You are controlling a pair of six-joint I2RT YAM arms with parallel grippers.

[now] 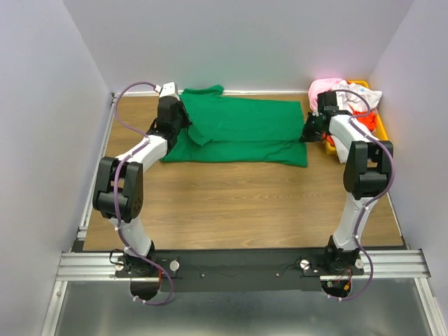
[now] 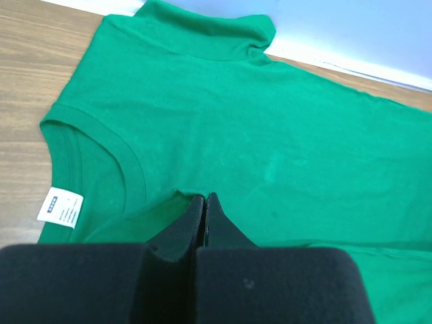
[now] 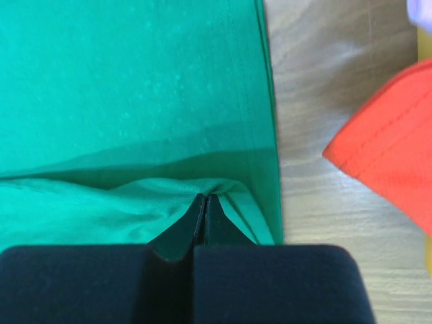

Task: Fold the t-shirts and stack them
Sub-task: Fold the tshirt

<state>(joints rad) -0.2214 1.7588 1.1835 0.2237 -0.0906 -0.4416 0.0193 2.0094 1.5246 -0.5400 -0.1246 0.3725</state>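
A bright green t-shirt (image 1: 245, 126) lies spread across the back of the table, its near long edge lifted and partly folded over. My left gripper (image 1: 185, 129) is shut on a fold of the green cloth next to the collar (image 2: 131, 169); the tips (image 2: 204, 198) pinch it and the white neck label (image 2: 59, 207) lies to their left. My right gripper (image 1: 306, 134) is shut on the cloth at the hem end, where its tips (image 3: 204, 198) bunch the green edge (image 3: 260, 135). Pink (image 1: 323, 87), white (image 1: 350, 91) and orange-red (image 3: 391, 148) shirts are piled at the back right.
The yellow-orange bin (image 1: 382, 124) holding the other shirts stands in the back right corner, just beyond my right gripper. Walls close the table at the back, left and right. Bare wood (image 1: 245, 203) lies between the shirt and the arm bases.
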